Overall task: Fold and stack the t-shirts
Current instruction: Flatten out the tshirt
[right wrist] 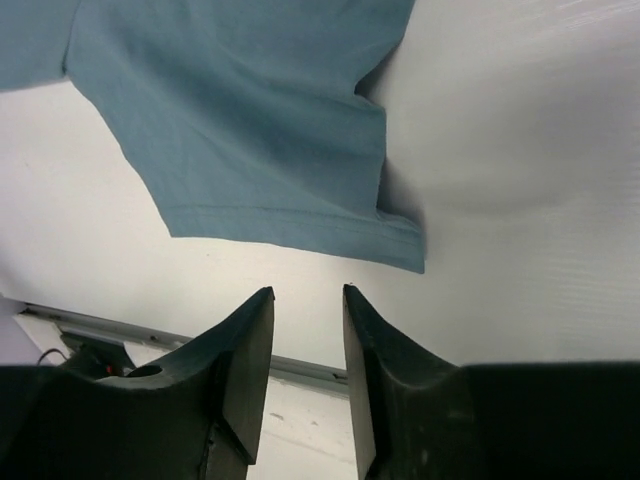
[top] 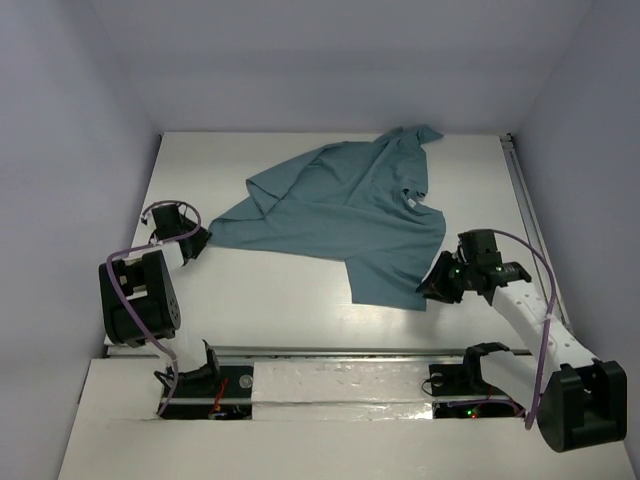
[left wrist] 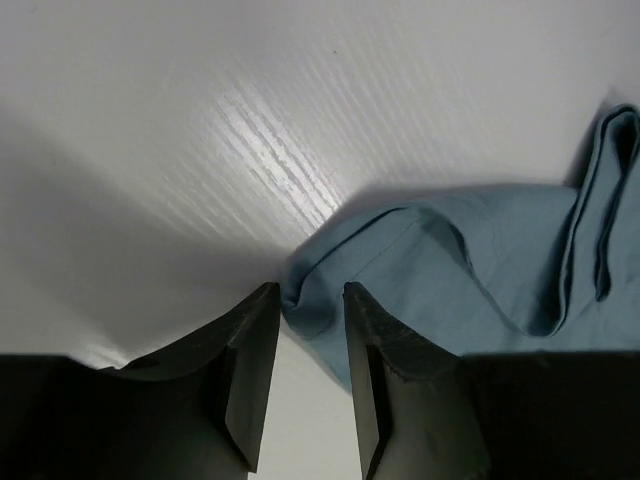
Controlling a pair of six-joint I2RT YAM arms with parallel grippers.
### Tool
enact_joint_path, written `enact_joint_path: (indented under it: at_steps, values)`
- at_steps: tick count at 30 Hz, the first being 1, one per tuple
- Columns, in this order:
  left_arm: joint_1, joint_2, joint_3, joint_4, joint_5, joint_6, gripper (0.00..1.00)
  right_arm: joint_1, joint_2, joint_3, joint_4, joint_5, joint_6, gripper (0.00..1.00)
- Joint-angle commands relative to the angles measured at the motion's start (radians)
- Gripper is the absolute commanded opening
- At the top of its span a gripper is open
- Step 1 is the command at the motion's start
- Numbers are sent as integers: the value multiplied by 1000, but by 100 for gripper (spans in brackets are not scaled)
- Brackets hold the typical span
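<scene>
The teal t-shirt (top: 345,210) lies crumpled and spread on the white table, its white neck label facing up near the right side. My left gripper (top: 198,241) sits at the shirt's left corner; in the left wrist view (left wrist: 306,300) its jaws are open with the cloth's folded corner (left wrist: 310,300) between the tips. My right gripper (top: 432,288) is open and empty beside the shirt's near right hem; in the right wrist view (right wrist: 307,295) the hem corner (right wrist: 395,245) lies just beyond the fingertips.
A metal rail (top: 330,352) runs along the table's near edge. Another rail (top: 528,210) runs along the right edge. Grey walls enclose the table on three sides.
</scene>
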Motion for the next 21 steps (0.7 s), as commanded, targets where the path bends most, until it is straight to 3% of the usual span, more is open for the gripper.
enact_joint_path:
  at_steps: [1,5,9,14,21]
  values:
    - [-1,38,14,12,25,-34,30,1,-45,-18,3,25,61,41]
    - [-1,24,-15,33,23,-51,29,1,-83,-44,-13,88,146,62]
    - [-1,18,-21,44,19,-55,24,1,-77,-62,-22,151,175,62]
    - [-1,33,8,48,28,-48,2,1,-40,-94,8,142,163,62]
    - [-1,-30,49,15,13,-2,0,1,53,-131,107,104,152,63]
